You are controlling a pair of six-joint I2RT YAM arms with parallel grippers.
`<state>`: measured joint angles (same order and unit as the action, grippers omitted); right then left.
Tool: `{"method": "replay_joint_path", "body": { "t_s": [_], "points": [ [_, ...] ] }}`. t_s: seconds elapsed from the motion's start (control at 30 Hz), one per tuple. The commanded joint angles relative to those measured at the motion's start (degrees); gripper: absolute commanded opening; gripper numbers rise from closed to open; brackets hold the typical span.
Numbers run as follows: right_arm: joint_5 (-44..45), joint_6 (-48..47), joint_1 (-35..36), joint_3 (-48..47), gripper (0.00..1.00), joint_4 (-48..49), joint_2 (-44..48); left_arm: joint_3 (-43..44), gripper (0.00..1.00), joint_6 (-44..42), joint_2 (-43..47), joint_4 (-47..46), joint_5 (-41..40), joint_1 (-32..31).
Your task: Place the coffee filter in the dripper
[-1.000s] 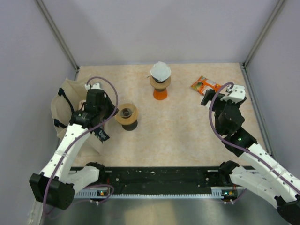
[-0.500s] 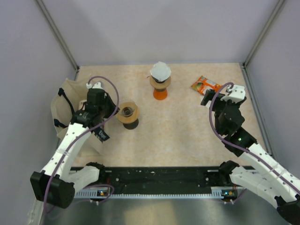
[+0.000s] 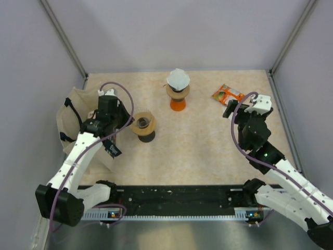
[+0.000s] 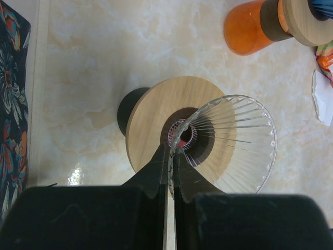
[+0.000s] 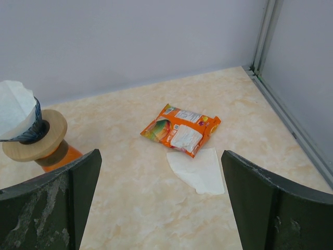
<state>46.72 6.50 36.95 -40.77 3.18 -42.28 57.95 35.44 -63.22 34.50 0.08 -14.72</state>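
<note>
The left gripper (image 4: 170, 152) is pinched tight on the thin glass rim of the dripper (image 4: 234, 140), at about 9 o'clock on the table (image 5: 130, 182). The glass looks tipped on its wooden ring (image 4: 151, 120). I think it should be held softly and set straight, mouth up. The coffee filter (image 5: 198, 170) lies flat at about 2 o'clock, just beside the snack bag (image 5: 179, 129). The right gripper (image 5: 161, 156) hangs wide open near it. Flat paper needs a pinch at its edge.

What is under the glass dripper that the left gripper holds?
A round wooden collar lies under the glass dripper, and a black base shows below it. The glass and the left gripper partly cover the collar's middle hole.
</note>
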Motion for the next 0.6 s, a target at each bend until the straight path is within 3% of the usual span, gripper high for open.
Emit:
{"method": "replay_joint_path", "body": {
  "t_s": [0.0, 0.2, 0.57],
  "points": [
    [0.65, -0.44, -0.12, -0.01, 0.99, 0.77, 0.62, -0.48, 0.05, -2.04, -2.52, 8.39, -0.34, 0.04],
    [0.30, -0.70, -0.12, -0.18, 0.99, 0.77, 0.53, -0.03, 0.25, -2.13, -1.82, 8.65, -0.34, 0.04],
    [-0.40, -0.61, -0.12, -0.10, 0.99, 0.78, 0.36, 1.72, 0.42, -2.48, -1.64, 7.25, 2.65, 0.04]
  ]
}}
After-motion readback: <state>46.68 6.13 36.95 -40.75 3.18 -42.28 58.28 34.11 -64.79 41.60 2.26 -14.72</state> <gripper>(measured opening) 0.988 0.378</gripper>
